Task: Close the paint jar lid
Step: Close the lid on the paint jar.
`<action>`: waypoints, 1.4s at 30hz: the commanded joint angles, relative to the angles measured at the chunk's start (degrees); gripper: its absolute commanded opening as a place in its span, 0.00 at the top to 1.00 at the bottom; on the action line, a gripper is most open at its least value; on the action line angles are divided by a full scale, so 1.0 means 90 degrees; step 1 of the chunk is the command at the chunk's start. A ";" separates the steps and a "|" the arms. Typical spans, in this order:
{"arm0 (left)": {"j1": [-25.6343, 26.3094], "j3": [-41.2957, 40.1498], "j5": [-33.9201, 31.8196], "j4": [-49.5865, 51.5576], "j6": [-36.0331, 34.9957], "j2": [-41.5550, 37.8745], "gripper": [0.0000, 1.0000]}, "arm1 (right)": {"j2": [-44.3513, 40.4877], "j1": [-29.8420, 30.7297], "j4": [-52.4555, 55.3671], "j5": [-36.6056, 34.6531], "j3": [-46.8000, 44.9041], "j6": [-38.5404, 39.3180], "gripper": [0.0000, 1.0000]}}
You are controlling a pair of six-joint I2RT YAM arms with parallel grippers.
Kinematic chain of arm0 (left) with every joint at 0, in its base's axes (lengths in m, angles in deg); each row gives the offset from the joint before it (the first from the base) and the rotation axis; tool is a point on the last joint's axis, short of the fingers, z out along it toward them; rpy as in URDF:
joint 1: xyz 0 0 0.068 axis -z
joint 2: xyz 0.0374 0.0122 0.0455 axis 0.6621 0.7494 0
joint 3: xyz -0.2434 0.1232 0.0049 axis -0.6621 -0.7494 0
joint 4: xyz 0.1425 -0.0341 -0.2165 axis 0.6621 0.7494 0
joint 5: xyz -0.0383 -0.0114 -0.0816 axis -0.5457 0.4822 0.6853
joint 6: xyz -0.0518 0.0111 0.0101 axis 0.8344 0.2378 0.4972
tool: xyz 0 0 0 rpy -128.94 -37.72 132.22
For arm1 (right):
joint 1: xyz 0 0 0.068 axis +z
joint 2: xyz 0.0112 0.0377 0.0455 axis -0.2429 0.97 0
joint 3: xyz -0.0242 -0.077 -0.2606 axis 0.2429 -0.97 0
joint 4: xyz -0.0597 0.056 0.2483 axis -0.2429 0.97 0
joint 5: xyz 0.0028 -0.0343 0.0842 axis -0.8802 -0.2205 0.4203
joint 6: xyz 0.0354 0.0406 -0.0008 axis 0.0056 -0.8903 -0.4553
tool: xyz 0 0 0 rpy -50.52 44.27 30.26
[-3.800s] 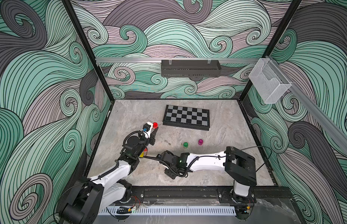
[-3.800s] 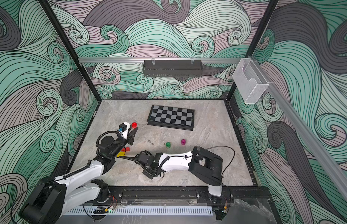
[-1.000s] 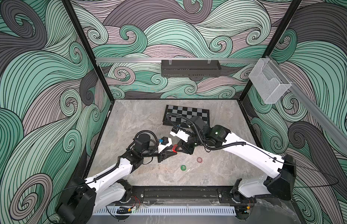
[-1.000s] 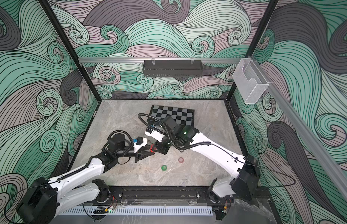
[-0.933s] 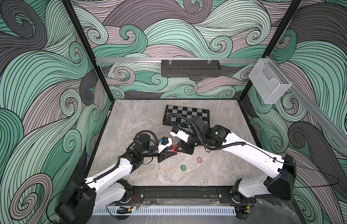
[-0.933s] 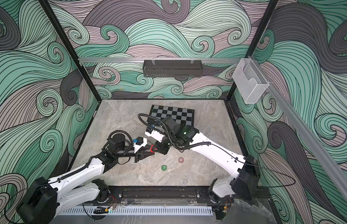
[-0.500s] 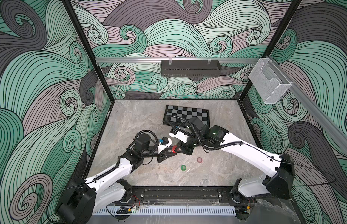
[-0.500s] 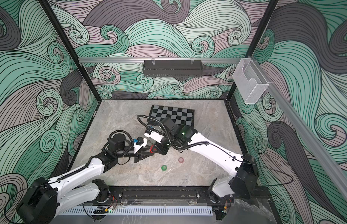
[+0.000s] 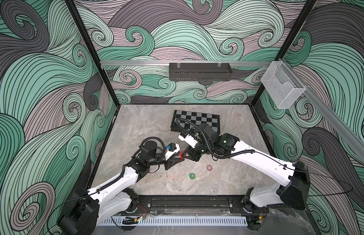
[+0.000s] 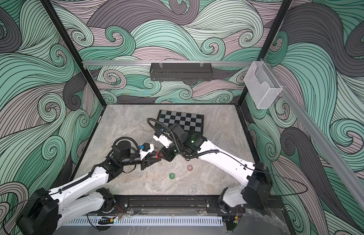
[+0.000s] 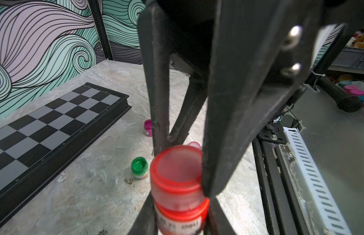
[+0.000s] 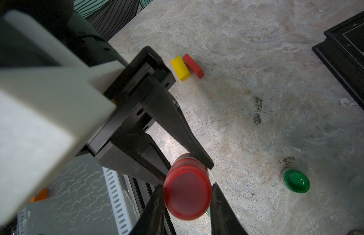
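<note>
Over marble tbl [image 9: 148, 130], red jar [image 11: 180, 211] tilted, lid [image 12: 187, 201] twd right gripper [image 12: 188, 185].

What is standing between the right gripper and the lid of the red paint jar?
Nothing visible. The right gripper is shut directly on the red lid, which sits on the jar held by the left gripper.

Above the table's [image 9: 136, 130] middle, the paint jar [image 9: 181, 155] sits between left gripper [image 9: 180, 160] and right gripper [image 9: 186, 156]; chessboard [image 9: 197, 120] behind, two loose lids in front
</note>
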 commanded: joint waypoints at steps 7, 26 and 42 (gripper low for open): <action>0.0039 0.0125 -0.0415 -0.0944 -0.0038 -0.0309 0.73 | 0.0322 0.0463 0.0072 -0.0491 0.0090 -0.1288 0.78; 0.0037 0.0215 -0.0469 -0.0801 -0.0124 -0.0253 0.73 | 0.0729 0.0739 0.0432 -0.0619 0.0519 -0.2611 0.71; 0.0037 0.0342 -0.0354 -0.0451 -0.0216 -0.0084 0.73 | 0.0370 0.0383 0.0603 -0.0595 0.0785 -0.2198 0.52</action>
